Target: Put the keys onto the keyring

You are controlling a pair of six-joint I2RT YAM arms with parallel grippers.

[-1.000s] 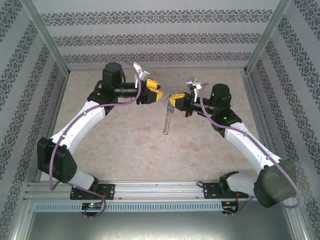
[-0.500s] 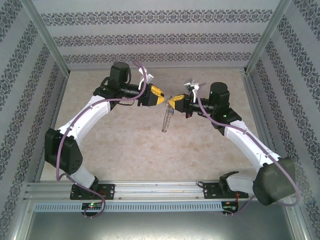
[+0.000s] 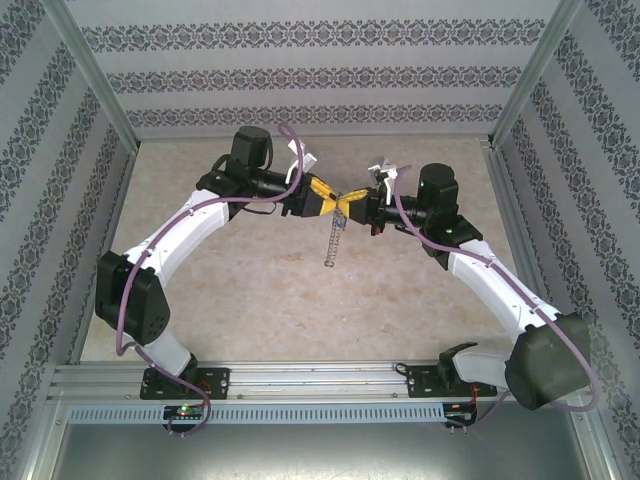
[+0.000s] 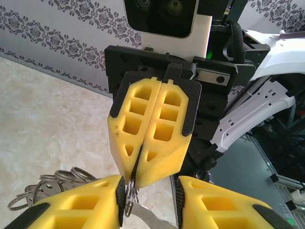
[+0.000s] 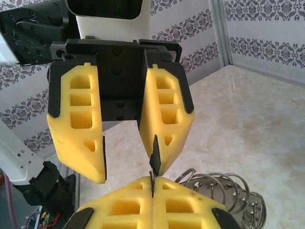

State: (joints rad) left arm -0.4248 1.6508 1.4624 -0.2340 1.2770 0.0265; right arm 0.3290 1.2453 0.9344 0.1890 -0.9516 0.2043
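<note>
My right gripper point(image 3: 347, 204) is shut on the keyring point(image 4: 135, 164), a thin silvery loop pinched edge-on between its yellow fingers point(image 4: 162, 138). A fine chain point(image 3: 334, 238) hangs from the ring towards the table. My left gripper point(image 3: 330, 198) meets it tip to tip, with jaws apart. In the left wrist view my left gripper point(image 4: 150, 192) straddles the ring's lower wires point(image 4: 128, 196), which lie against the left pad. A flat silvery blade point(image 4: 143, 217) shows just under them; whether it is a key I cannot tell. In the right wrist view my right gripper point(image 5: 152, 183) grips the ring edge point(image 5: 152, 177).
A bunch of small metal rings point(image 5: 224, 191) shows below the grippers, and again low on the left as rings point(image 4: 50, 187). The beige table point(image 3: 250, 290) is walled by patterned panels point(image 3: 40, 200), with a metal rail point(image 3: 300, 380) along the near edge.
My left arm has swung right and its jaws have narrowed, bringing its fingertips up to the right gripper's tips at the ring. The right arm has barely moved.
</note>
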